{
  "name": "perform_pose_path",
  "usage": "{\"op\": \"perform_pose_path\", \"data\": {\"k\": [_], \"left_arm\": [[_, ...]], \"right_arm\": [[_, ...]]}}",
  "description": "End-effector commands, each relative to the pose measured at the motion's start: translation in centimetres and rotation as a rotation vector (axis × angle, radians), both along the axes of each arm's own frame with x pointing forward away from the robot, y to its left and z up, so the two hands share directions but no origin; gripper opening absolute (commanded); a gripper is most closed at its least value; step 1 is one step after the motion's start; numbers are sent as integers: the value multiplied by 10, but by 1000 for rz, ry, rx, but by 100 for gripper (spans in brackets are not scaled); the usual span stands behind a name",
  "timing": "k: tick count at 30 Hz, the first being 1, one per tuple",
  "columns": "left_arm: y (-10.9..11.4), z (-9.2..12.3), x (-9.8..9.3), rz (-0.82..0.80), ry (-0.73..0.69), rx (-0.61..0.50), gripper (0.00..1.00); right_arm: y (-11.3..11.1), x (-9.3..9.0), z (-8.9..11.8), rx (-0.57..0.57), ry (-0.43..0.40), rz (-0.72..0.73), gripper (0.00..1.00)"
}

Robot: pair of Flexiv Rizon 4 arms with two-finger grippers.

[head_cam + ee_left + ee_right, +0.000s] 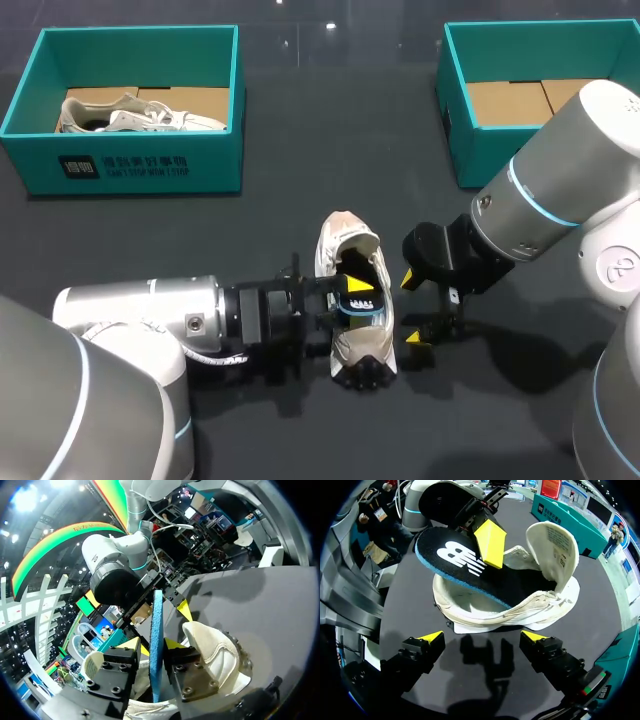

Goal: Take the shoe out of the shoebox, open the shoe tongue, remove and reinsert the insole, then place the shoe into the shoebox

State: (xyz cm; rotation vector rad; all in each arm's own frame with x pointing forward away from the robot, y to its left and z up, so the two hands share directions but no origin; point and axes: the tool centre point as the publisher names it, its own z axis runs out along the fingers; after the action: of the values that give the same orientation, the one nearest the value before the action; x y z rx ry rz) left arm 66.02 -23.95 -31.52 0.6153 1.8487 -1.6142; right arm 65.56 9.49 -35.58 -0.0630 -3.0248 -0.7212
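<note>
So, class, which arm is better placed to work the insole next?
Left. The left hand is shut on the insole, which sits partly inside the shoe. The right hand is open beside the shoe, holding nothing.

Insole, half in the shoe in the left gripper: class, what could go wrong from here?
1. The left gripper pinches the insole on its raised end, above the shoe; pushed in at this slant, it may buckle instead of lying flat.
2. The right gripper is open and apart from the shoe, so nothing steadies it; it may slide on the table.
3. The tongue stands up unheld and might drop over the opening.
</note>
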Motion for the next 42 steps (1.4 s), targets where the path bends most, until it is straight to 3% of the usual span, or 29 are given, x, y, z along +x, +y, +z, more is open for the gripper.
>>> {"op": "perform_pose_path", "data": {"k": [1, 3, 4, 18, 27, 29, 33, 42], "left_arm": [[3, 6, -4, -1, -7, 4, 17], [3, 6, -5, 0, -15, 6, 2], [2, 6, -5, -1, -20, 10, 0], [-8, -29, 9, 25, 0, 93, 0], [-7, -30, 5, 28, 22, 100, 0], [-6, -27, 3, 27, 19, 96, 17], [-4, -21, -1, 25, 9, 86, 30], [-3, -4, -10, 7, -29, 69, 23]], "right_arm": [[1, -1, -1, -1, -2, -1, 100], [1, -1, -1, -1, -2, -1, 100], [1, -1, -1, -1, -2, -1, 100], [1, -1, -1, -1, -2, -1, 100], [1, -1, -1, -1, -2, -1, 100], [1, -1, -1, -1, -2, -1, 100], [1, -1, -1, -1, -2, -1, 100], [1, -1, -1, -1, -2, -1, 100]]}}
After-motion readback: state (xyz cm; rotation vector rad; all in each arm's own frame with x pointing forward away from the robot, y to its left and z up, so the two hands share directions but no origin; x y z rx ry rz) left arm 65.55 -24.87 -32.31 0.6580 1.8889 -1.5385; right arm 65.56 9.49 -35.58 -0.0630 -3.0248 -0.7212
